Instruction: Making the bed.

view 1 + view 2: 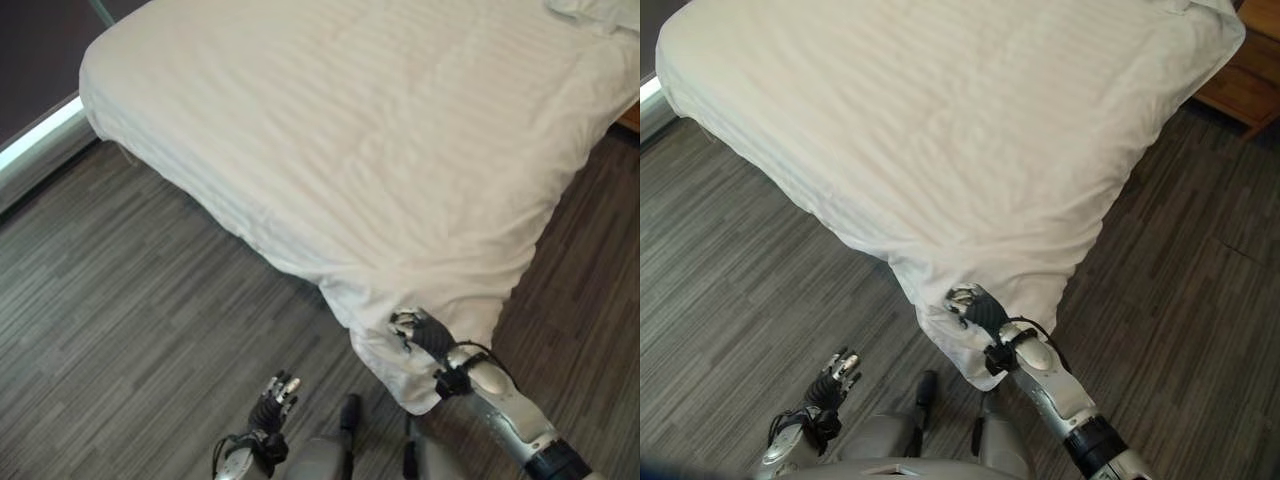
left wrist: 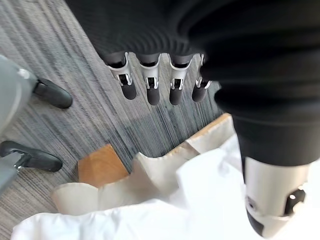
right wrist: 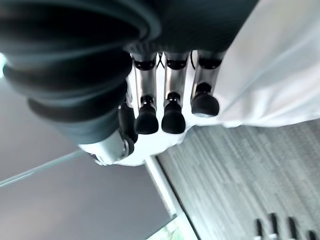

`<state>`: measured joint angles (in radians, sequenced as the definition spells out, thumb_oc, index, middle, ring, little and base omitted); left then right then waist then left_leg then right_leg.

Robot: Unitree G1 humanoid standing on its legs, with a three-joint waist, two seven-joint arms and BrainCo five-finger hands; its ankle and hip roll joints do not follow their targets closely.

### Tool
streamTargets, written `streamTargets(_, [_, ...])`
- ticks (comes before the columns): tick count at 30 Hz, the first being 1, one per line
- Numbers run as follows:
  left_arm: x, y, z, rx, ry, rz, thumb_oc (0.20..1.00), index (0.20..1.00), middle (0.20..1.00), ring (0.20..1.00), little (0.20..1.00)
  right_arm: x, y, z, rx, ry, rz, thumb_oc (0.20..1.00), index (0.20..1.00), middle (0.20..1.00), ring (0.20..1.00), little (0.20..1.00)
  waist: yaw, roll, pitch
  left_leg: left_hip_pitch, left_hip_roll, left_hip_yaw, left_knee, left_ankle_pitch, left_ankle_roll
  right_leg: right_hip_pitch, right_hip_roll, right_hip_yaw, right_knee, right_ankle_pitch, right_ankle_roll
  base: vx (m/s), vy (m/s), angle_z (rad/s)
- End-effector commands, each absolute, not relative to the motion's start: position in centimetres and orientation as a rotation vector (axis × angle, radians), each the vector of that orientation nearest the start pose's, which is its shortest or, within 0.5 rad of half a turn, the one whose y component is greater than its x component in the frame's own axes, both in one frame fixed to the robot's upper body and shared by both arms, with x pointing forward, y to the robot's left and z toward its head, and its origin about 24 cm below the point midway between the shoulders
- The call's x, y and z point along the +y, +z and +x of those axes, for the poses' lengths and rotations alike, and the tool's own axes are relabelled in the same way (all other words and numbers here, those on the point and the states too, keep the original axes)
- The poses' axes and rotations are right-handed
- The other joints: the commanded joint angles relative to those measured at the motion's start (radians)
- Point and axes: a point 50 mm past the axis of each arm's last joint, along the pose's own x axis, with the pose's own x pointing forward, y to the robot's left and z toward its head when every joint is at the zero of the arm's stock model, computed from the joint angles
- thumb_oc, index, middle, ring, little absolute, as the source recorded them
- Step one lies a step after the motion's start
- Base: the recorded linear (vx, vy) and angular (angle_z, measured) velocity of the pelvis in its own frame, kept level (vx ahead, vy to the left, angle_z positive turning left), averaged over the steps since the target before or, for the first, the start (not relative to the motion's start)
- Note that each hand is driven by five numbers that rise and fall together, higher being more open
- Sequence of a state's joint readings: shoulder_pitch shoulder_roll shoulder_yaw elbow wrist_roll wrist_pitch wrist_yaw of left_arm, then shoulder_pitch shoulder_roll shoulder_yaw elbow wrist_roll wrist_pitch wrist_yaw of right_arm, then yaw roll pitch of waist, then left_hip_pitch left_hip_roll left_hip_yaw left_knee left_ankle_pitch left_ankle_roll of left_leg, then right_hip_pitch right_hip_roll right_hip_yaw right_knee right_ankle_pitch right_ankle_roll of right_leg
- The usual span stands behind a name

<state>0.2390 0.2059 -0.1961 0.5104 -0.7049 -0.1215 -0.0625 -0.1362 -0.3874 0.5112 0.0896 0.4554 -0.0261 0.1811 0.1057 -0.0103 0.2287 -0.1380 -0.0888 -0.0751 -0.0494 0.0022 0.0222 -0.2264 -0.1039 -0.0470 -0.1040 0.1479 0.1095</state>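
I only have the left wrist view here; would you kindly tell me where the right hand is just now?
Observer: The right hand is at the bed's near corner, in front of the hanging white duvet.
Operator: Thank you. Is it gripping the cloth?
Observer: It seems so; the fingers have just closed on the duvet's hanging corner.
Operator: And how does the duvet lie on top?
Observer: Spread fairly smoothly across the whole bed, with a wooden cabinet beside the far corner.

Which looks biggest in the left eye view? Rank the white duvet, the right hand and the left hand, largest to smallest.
1. White duvet, by far the largest, draped over the bed.
2. Right hand and left hand: they look about alike, so no ranking; the right rests at the duvet's hanging corner, the left hangs over the floor.
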Motion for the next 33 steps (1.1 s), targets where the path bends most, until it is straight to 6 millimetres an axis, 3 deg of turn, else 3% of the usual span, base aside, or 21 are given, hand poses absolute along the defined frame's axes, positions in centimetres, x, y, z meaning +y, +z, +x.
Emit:
streamTargets(1, [18.1, -9.4, 16.4, 0.559, 0.084, -0.422, 1.000, 1.000, 1.000, 1.000, 1.000, -7.8, 6.4, 25.6, -0.062, 0.734, -0.008, 0.200, 0.200, 0.200, 0.200, 0.200, 0.036, 0.015, 0.001, -0.030, 0.002, -0.091, -0.038, 0.083, -0.042, 0.042, -0.030, 0.003, 0.017, 0.011, 0.066, 0.00, 0.000, 0.00])
streamTargets(7, [17.8, -9.5, 16.5, 0.566, 0.067, -0.399, 1.000, 1.000, 1.000, 1.000, 1.000, -6.1, 7.0, 26.6, -0.091, 0.754, -0.046, 0.200, 0.200, 0.200, 0.200, 0.200, 0.050, 0.020, 0.006, -0.044, 0.002, -0.098, -0.038, 0.087, -0.044, 0.033, -0.030, -0.001, 0.017, 0.007, 0.063, 0.00, -0.003, 0.01])
streamTargets(13, [17.5, -9.3, 16.8, 0.556, 0.051, -0.381, 1.000, 1.000, 1.000, 1.000, 1.000, -4.8, 7.9, 28.1, -0.123, 0.724, -0.080, 0.200, 0.200, 0.200, 0.200, 0.200, 0.079, 0.045, 0.026, -0.075, -0.004, -0.128, -0.038, 0.102, -0.047, 0.016, -0.033, -0.018, 0.017, 0.007, 0.058, -0.02, -0.011, 0.11])
streamTargets(17, [17.3, -9.1, 17.0, 0.548, 0.054, -0.395, 1.000, 1.000, 1.000, 1.000, 1.000, -3.9, 6.3, 29.3, -0.058, 0.662, -0.122, 0.200, 0.200, 0.200, 0.200, 0.200, 0.104, 0.068, 0.034, -0.098, -0.009, -0.143, -0.038, 0.111, -0.047, -0.002, -0.035, -0.026, 0.017, 0.010, 0.055, -0.02, 0.002, 0.15])
streamTargets(21, [17.0, -8.8, 17.5, 0.529, 0.053, -0.405, 1.000, 1.000, 1.000, 1.000, 1.000, -4.1, 3.5, 30.3, 0.070, 0.572, -0.185, 0.200, 0.200, 0.200, 0.200, 0.200, 0.129, 0.096, 0.043, -0.128, -0.015, -0.155, -0.038, 0.120, -0.050, -0.027, -0.038, -0.035, 0.017, 0.014, 0.054, -0.02, 0.008, 0.07])
streamTargets(24, [17.1, -8.5, 17.8, 0.511, 0.054, -0.400, 1.000, 1.000, 1.000, 1.000, 1.000, -5.1, 1.6, 31.0, 0.155, 0.496, -0.244, 0.200, 0.200, 0.200, 0.200, 0.200, 0.146, 0.115, 0.051, -0.163, -0.016, -0.156, -0.038, 0.130, -0.054, -0.062, -0.037, -0.034, 0.017, 0.024, 0.059, -0.05, 0.020, 0.14])
streamTargets(27, [16.9, -8.3, 18.0, 0.502, 0.046, -0.402, 1.000, 1.000, 1.000, 1.000, 1.000, -7.7, -1.5, 31.1, 0.310, 0.369, -0.255, 0.200, 0.200, 0.200, 0.200, 0.200, 0.157, 0.125, 0.059, -0.195, -0.016, -0.151, -0.038, 0.136, -0.057, -0.096, -0.034, -0.027, 0.017, 0.032, 0.061, -0.04, 0.026, 0.01])
streamTargets(29, [16.9, -8.3, 18.3, 0.497, 0.042, -0.397, 1.000, 1.000, 1.000, 1.000, 1.000, -10.8, -4.2, 30.4, 0.452, 0.231, -0.227, 0.200, 0.200, 0.200, 0.200, 0.200, 0.159, 0.135, 0.069, -0.206, -0.015, -0.145, -0.038, 0.138, -0.058, -0.109, -0.032, -0.023, 0.017, 0.033, 0.062, -0.02, 0.016, 0.00])
streamTargets(30, [16.9, -8.2, 18.3, 0.493, 0.040, -0.399, 1.000, 1.000, 1.000, 1.000, 1.000, -12.1, -5.0, 30.0, 0.494, 0.187, -0.227, 0.200, 0.200, 0.200, 0.200, 0.200, 0.157, 0.137, 0.071, -0.215, -0.016, -0.144, -0.038, 0.140, -0.059, -0.119, -0.033, -0.020, 0.017, 0.037, 0.063, 0.00, 0.000, 0.00])
streamTargets(31, [16.9, -8.2, 18.3, 0.493, 0.040, -0.399, 1.000, 1.000, 1.000, 1.000, 1.000, -12.1, -5.0, 30.0, 0.494, 0.187, -0.227, 0.200, 0.200, 0.200, 0.200, 0.200, 0.158, 0.137, 0.071, -0.215, -0.016, -0.144, -0.038, 0.140, -0.059, -0.119, -0.033, -0.020, 0.017, 0.037, 0.063, -0.02, 0.021, -0.04])
streamTargets(33, [16.8, -7.9, 18.4, 0.476, 0.033, -0.404, 1.000, 1.000, 1.000, 1.000, 1.000, -15.5, -6.7, 28.7, 0.585, 0.063, -0.208, 0.200, 0.200, 0.200, 0.200, 0.200, 0.152, 0.143, 0.079, -0.224, -0.017, -0.143, -0.038, 0.141, -0.059, -0.127, -0.033, -0.015, 0.017, 0.037, 0.062, -0.01, 0.017, -0.04])
